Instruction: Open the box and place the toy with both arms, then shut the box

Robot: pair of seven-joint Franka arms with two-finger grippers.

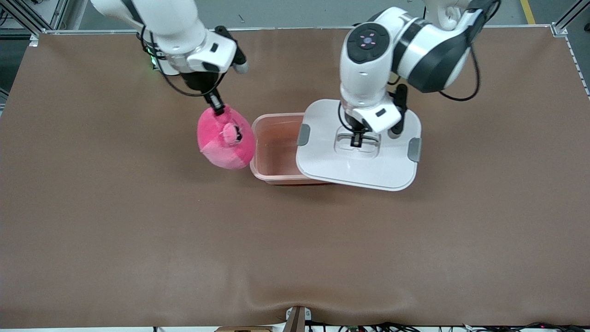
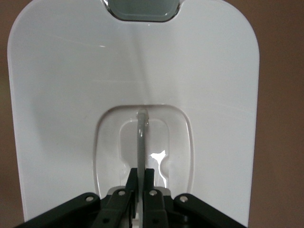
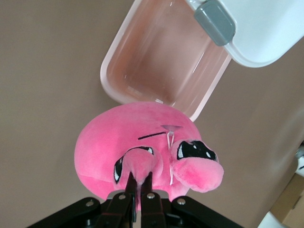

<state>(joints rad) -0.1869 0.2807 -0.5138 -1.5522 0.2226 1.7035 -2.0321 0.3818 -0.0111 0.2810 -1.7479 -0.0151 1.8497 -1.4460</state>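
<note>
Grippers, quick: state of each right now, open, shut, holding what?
Left gripper: shut on the handle of the lid, held over the box.
Right gripper: shut on the toy, in the air beside the box.

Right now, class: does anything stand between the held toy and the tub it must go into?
Partly. The lid, held by the left gripper, covers part of the box; the part beside the toy, held by the right gripper, is open.
</note>
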